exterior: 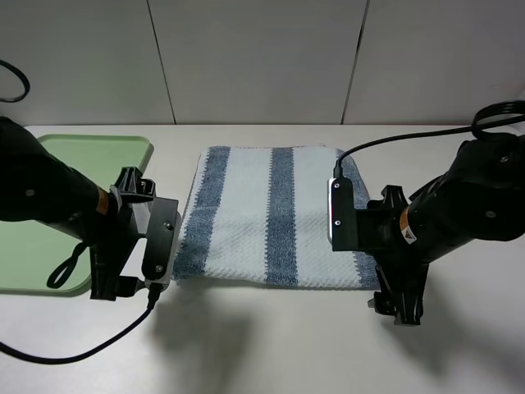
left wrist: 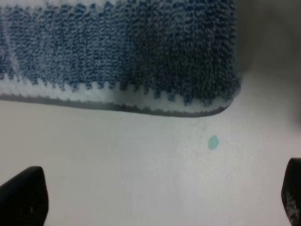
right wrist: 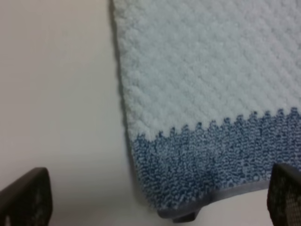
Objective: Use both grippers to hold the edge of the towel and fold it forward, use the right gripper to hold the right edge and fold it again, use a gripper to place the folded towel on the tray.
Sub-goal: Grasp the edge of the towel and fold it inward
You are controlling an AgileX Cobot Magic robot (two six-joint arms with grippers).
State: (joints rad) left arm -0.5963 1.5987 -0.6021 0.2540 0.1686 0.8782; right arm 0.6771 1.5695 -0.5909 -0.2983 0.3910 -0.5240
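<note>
Left gripper [exterior: 156, 246] spread wide at towel's [exterior: 271, 217] left corner | right gripper [exterior: 340, 215] spread wide over right edge [exterior: 359, 176] | we find towel flat beside tray [exterior: 82, 152].

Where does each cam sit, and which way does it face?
Exterior high: mounted high off the arms, looking down on table, towel and tray; both arms, left pincer and right pincer show.
Left wrist: on the left arm, facing a blue-striped towel corner; two dark fingertips show, spread apart.
Right wrist: on the right arm, facing another towel corner; fingertips likewise.
Shared: both wrist views show towel hem and bare table.
</note>
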